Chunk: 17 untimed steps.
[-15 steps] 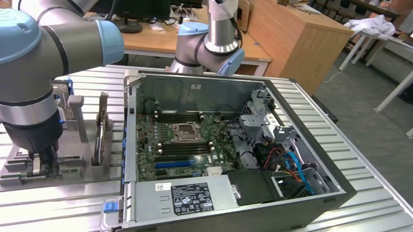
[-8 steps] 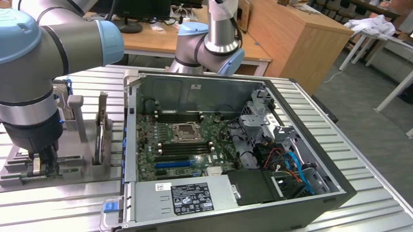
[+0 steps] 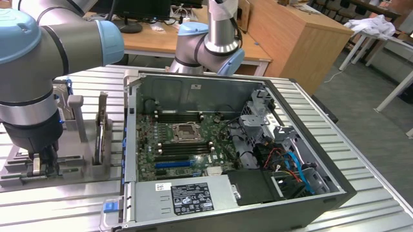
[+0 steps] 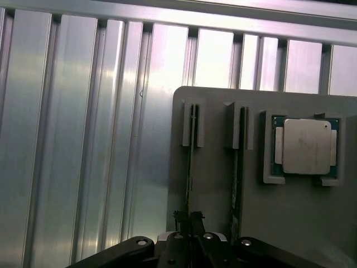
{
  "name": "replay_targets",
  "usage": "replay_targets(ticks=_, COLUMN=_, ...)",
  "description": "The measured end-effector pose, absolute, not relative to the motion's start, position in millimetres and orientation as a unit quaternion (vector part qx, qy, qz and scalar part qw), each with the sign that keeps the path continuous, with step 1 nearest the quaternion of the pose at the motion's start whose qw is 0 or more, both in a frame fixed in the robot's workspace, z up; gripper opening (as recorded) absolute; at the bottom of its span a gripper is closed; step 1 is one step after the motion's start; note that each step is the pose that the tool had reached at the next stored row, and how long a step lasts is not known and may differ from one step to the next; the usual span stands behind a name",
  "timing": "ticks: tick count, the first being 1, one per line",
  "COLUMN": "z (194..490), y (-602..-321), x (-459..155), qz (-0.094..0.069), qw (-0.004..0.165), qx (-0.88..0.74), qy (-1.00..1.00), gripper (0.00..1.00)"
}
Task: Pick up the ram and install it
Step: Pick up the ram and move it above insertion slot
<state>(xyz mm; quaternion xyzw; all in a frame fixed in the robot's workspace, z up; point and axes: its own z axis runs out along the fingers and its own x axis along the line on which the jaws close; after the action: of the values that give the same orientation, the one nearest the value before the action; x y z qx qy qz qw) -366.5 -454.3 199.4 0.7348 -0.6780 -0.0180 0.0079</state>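
Note:
The ram [image 4: 191, 162] is a thin green stick seen edge-on, standing in a slot of the grey holder [image 4: 215, 173]. My gripper [image 4: 189, 220] is shut on its middle. A second stick [image 4: 236, 167] stands in the neighbouring slot. In the exterior view my gripper [image 3: 40, 169] reaches straight down into the grey holder [image 3: 74, 166] at that view's left, and its fingers hide part of the stick. The open computer case [image 3: 322, 159] lies to the holder's right, and its motherboard shows dark memory slots [image 3: 179, 116] beside the processor socket [image 3: 187, 130].
A processor [image 4: 307, 146] sits in a pocket of the holder beside the sticks. An upright card [image 3: 100, 128] stands in the holder close to my arm. A second arm's wrist shows behind the case. The ribbed metal table [image 3: 361, 164] surrounds everything.

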Motion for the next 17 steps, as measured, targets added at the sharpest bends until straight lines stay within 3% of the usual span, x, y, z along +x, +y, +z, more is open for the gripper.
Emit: replay_targets(ticks=17, z=199.4, y=-454.3, x=-365.2, qz=-0.018, qw=0.008, qx=0.733, qy=-0.680, gripper=0.12)
